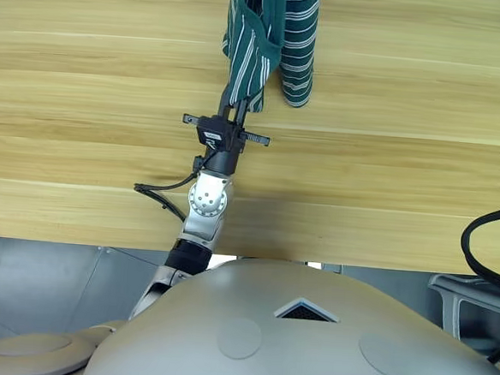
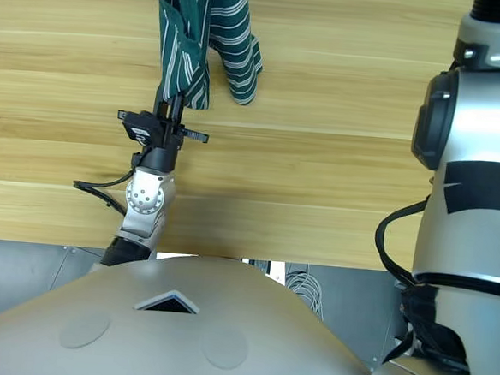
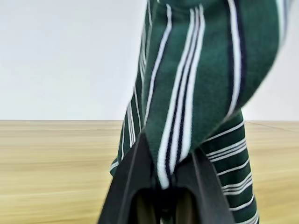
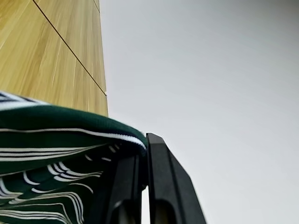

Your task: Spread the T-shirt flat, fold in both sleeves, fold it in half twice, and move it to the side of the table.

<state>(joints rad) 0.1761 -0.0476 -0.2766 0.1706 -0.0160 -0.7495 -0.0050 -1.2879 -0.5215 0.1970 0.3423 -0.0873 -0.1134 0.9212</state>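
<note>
The near edge of the tabletop (image 1: 388, 180) runs just ahead of the robot. Past it, the left tool (image 1: 238, 106) is clamped narrow on a low fold of the T-shirt (image 1: 269, 34), which hangs bunched over the middle of the tabletop. I cannot tell whether its lowest end touches the wood. The right tool (image 4: 140, 156) pinches another edge of it. The cloth looks light, soft and limp, likely to sag and twist, so hems or shoulders seem the best holds. The wood stretches wide on both sides and beyond, room enough, I judge, to spread it.
</note>
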